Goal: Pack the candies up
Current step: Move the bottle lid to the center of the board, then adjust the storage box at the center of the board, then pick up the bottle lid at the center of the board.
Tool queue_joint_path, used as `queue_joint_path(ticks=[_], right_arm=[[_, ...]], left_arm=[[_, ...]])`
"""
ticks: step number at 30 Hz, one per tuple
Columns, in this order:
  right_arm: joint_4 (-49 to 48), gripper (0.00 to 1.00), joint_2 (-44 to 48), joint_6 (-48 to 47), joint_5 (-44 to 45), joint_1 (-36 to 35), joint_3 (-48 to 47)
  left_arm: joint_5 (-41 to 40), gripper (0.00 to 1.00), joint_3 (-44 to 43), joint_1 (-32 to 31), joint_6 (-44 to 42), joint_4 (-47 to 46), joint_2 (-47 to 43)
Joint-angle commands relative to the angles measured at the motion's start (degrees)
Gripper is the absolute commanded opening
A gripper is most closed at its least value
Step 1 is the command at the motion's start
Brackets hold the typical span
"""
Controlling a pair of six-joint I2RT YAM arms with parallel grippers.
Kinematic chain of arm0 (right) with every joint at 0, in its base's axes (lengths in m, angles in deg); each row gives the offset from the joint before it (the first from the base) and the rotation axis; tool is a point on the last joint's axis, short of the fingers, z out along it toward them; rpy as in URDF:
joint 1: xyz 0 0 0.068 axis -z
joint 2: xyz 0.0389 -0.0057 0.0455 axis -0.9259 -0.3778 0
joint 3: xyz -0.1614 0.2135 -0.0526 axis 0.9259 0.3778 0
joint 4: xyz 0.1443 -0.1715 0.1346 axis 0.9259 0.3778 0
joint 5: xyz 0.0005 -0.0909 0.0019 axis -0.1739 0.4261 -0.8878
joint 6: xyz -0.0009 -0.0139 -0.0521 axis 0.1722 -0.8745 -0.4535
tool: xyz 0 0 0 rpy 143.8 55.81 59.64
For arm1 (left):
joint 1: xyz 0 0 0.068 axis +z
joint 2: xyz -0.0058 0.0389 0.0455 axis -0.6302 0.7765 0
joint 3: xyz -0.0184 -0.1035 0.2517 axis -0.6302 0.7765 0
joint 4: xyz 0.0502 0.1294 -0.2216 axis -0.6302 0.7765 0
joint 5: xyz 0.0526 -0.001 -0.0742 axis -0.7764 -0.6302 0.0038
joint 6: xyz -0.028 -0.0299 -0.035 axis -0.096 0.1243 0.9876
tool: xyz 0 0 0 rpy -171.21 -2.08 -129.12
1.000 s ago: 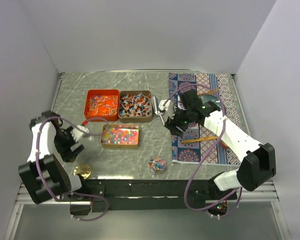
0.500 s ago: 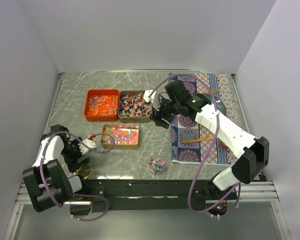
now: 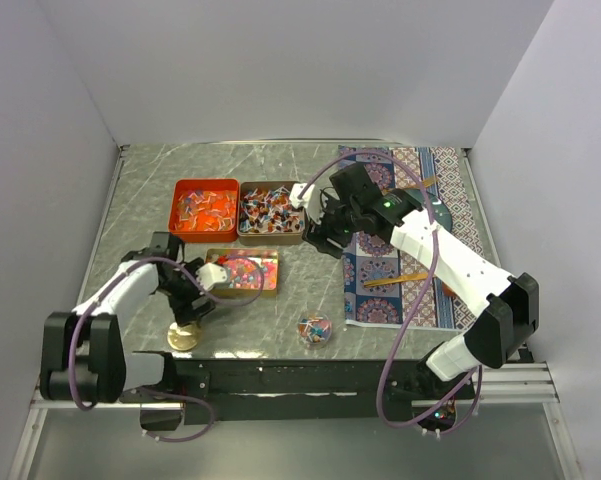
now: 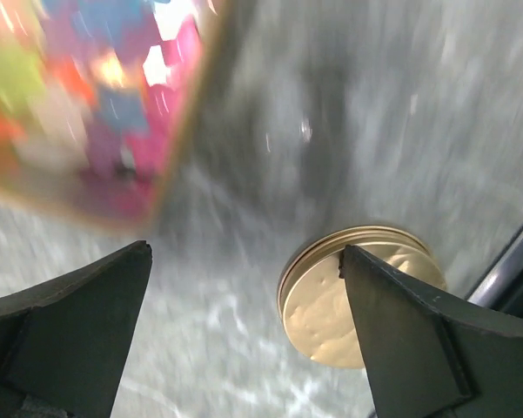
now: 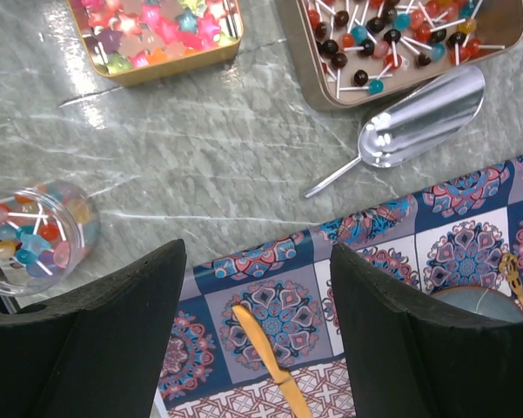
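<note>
The left end effector (image 4: 244, 340) hangs spread wide and empty just above a gold lid (image 4: 318, 313) on the worktop (image 4: 400, 131). The right end effector (image 5: 257, 287) is spread too, holding nothing, over the edge of a patterned mat (image 5: 470, 252). The candies (image 3: 242, 269) fill three open tins (image 5: 157, 71); a few sit in a small clear jar (image 5: 30, 235). A silver scoop (image 5: 418, 117) lies beside one tin.

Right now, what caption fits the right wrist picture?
Open right gripper above the mat; silver scoop beside lollipop tin.

Gold lid (image 4: 320, 305) (flat) below left gripper (image 4: 244, 252)
</note>
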Motion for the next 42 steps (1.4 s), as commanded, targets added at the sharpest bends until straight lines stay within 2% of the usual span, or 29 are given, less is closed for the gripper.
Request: queue_joint_path(ticks=[1,7,11,12,14,16,17,19,21,24,26,28,31,34,37,42], right_arm=[[-0.9,0.75,3.1,-0.4,1.4,0.2,0.9],[-2.4,0.75,2.5,-0.4,0.9,0.3,1.8],[-2.1,0.75,1.0,-2.4,-2.9,0.1,-0.3],[-2.3,0.75,0.4,-2.5,-6.0,0.1,-1.0],[-2.7,0.77,-1.8,-3.3,-10.2,-0.7,-3.9],[-3.9,0.81,-4.9,-6.0,-13.8,-3.3,-6.9],[-4.4,0.81,-6.3,-6.8,-14.0,-4.7,-8.3],[-3.2,0.82,-11.7,-9.9,-14.5,-9.0,-14.7],[-0.7,0.82,-16.0,-11.1,-15.5,-12.5,-19.9],[3.7,0.82,-27.8,-13.7,-17.4,-15.8,-33.5],[5.4,0.82,-32.2,-14.5,-17.8,-18.9,-38.1],[7.4,0.82,-37.6,-15.9,-17.7,-21.9,-43.1],[9.1,0.83,-41.8,-20.4,-16.9,-24.9,-44.8],[6.2,0.84,-42.0,-21.4,-18.9,-26.9,-40.7],[3.0,0.85,-43.3,-20.7,-20.1,-28.0,-38.6],[-3.8,0.85,-46.1,-17.2,-19.2,-30.0,-37.9]], left_arm=[[5.4,0.97,-3.7,-3.0,8.3,-9.3,2.9],[9.1,0.97,-12.1,-6.4,10.5,-2.0,1.2],[17.7,0.99,-27.4,-6.1,24.1,4.0,-1.3],[17.8,0.99,-33.0,-5.8,27.0,4.2,-1.6],[14.6,0.99,-36.5,-4.1,35.9,2.0,-3.0],[12.5,0.97,-38.6,-1.9,39.9,2.1,-3.5],[11.2,0.97,-38.4,1.3,44.1,1.2,-3.7],[9.9,0.97,-35.8,6.3,46.8,1.4,-3.7],[11.5,0.97,-33.8,14.9,49.7,3.3,-3.4],[13.8,0.97,-30.6,28.1,54.1,2.4,-3.3],[16.3,0.97,-29.6,34.3,55.5,1.9,-3.4],[18.1,0.97,-29.3,36.8,55.9,1.8,-3.5],[20.1,0.97,-28.8,41.8,57.2,1.8,-5.5],[24.2,0.97,-27.9,53.5,58.4,3.5,-7.1],[30.7,0.97,-28.0,61.9,57.1,9.1,-4.6],[37.1,0.97,-30.4,68.1,53.7,14.7,2.6]])
